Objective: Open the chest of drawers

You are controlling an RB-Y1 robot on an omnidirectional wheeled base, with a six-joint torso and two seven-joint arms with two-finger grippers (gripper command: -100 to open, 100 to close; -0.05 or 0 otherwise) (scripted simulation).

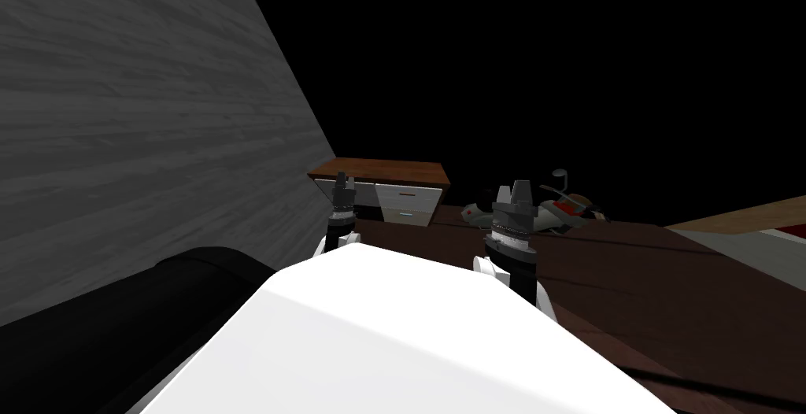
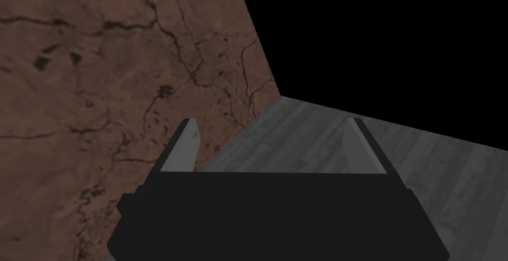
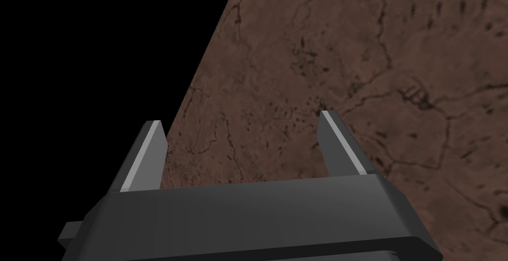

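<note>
far ahead against the grey wall (image 1: 142, 118) stands the chest of drawers (image 1: 405, 197), well out of reach; left gripper (image 2: 272, 139) and right gripper (image 3: 240, 144) hang wide, empty, likely readied for approach.

The left gripper (image 1: 345, 179) covered the left end of the chest of drawers (image 1: 405, 193), hiding that part of its front; the handles (image 1: 407, 194) beside it were too small to tell their shape; the right gripper (image 1: 513, 190) hid the middle of a motorcycle-like thing (image 1: 571, 208), its details too small to read; a black rounded shape (image 1: 94, 323) was cut off by the head view's lower left edge.
</note>
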